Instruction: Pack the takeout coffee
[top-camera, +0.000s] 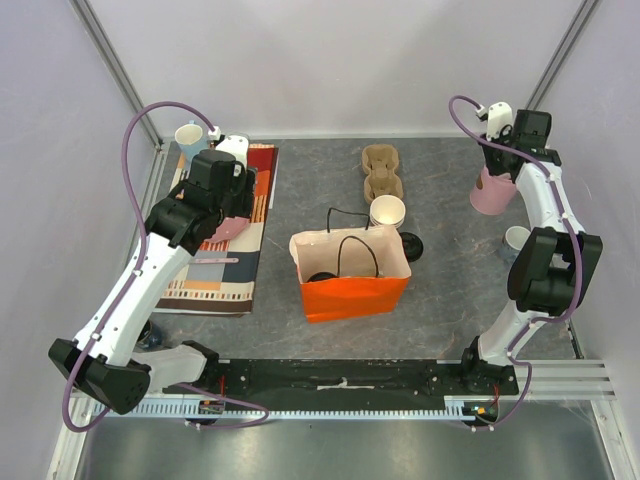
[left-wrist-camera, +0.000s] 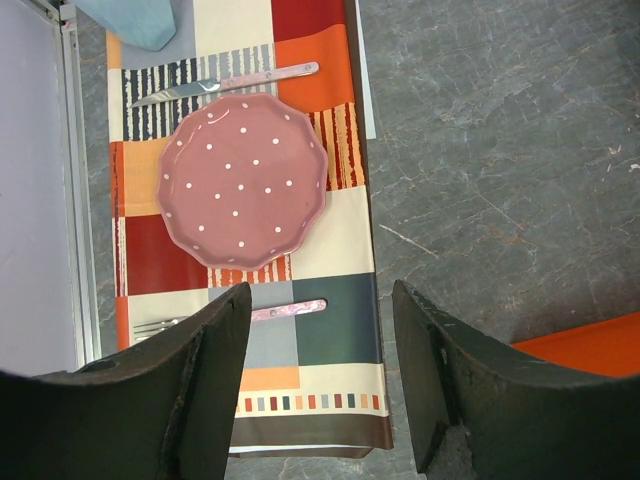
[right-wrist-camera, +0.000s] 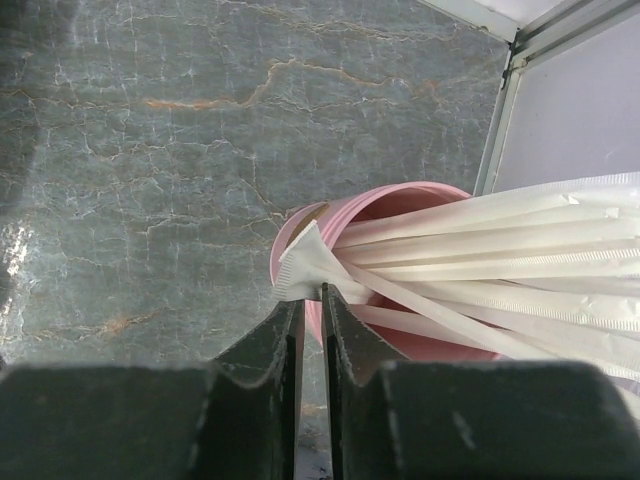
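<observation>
Grey marbled desk (top-camera: 450, 300) under pale lilac walls, both arm bases bolted at its near edge; at the far left a patchwork placemat (top-camera: 215, 270) lies flat, with a light blue mug (top-camera: 188, 135) at its far corner; on the placemat sits a pink plate (left-wrist-camera: 243, 180) dotted white, a knife (left-wrist-camera: 225, 85) on its far side and a fork (left-wrist-camera: 290, 310) on its near side, both pink-handled; the left gripper (left-wrist-camera: 320, 300) hovers over the near part of the placemat, its jaws spread wide and holding nothing; in the middle of the desk an orange bag (top-camera: 355, 297) stands upright and open, black handles over its cream inside; a round black lid shows in the bag's left end, apparently the takeout coffee (top-camera: 322, 275), its cup body hidden; just behind the bag stands a stack of paper cups (top-camera: 387, 210), and beyond that a cardboard carrier (top-camera: 380, 172); a black disc (top-camera: 411, 246) lies beside the bag's far right corner; further right a pink cup (right-wrist-camera: 285, 240) holds a bundle of wrapped straws (right-wrist-camera: 480, 240); the right gripper (right-wrist-camera: 312, 300) is at its rim, jaws drawn almost together and pinching one straw end (right-wrist-camera: 300, 272); a lone paper cup (top-camera: 517, 238) stands near the right arm
</observation>
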